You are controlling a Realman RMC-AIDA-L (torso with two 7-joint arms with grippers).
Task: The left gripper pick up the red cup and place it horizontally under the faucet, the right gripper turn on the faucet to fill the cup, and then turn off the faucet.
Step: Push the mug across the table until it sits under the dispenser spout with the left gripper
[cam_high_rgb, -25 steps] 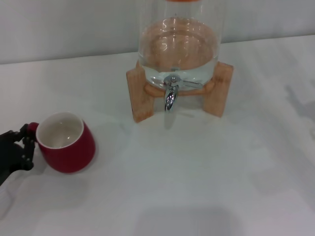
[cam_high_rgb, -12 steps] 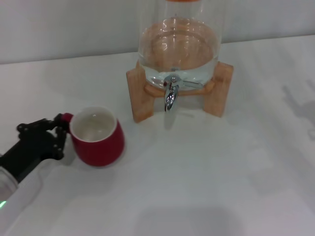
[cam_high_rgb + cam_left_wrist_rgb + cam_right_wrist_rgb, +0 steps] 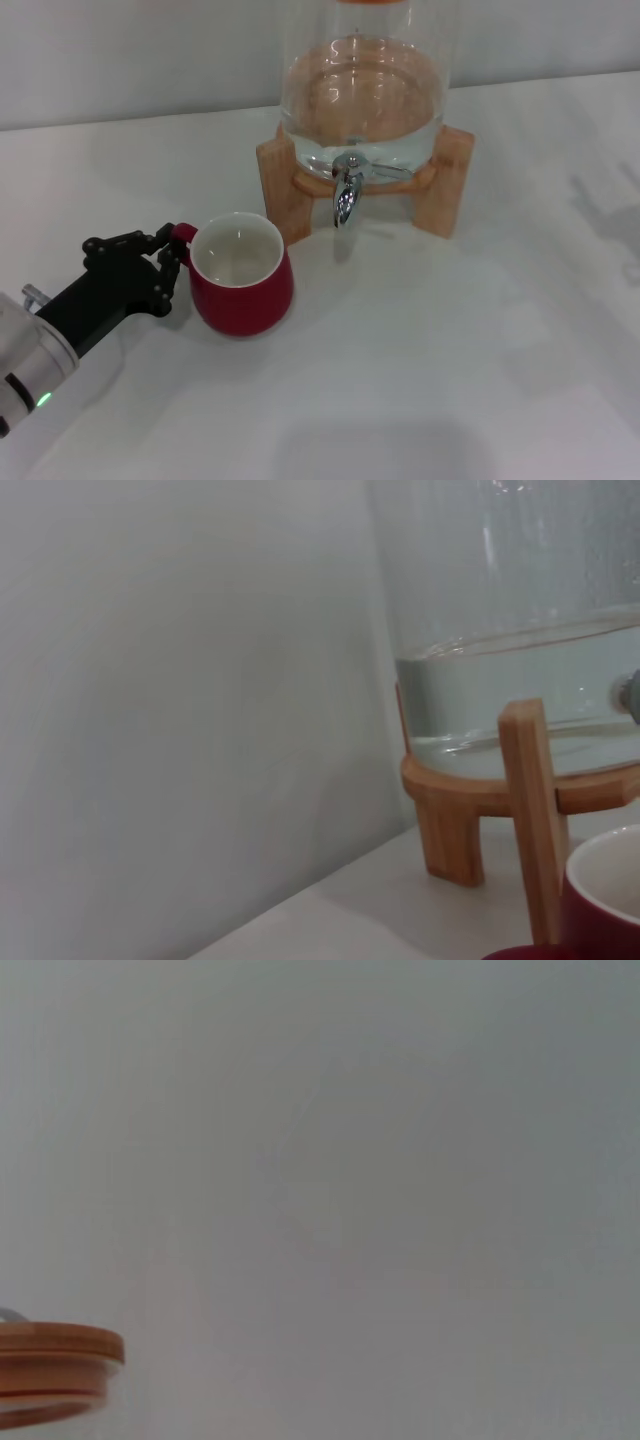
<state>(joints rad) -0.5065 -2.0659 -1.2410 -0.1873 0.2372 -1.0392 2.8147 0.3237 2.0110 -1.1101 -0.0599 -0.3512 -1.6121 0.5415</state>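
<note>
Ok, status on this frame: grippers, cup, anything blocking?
Left gripper shut on the red cup at its handle, cup upright, left of the faucet. Right gripper out of view. Path to the spout clear.

- No writing, brand, number or sign can be read anywhere.
- The red cup (image 3: 240, 279), at the tips of the left gripper (image 3: 168, 262), has a plain glaze with no print.
- The glass dispenser (image 3: 362, 85) and its wooden stand (image 3: 283, 193) carry no label; the faucet (image 3: 347, 190) has no marking.
- The table (image 3: 480, 360) bears no text.
</note>
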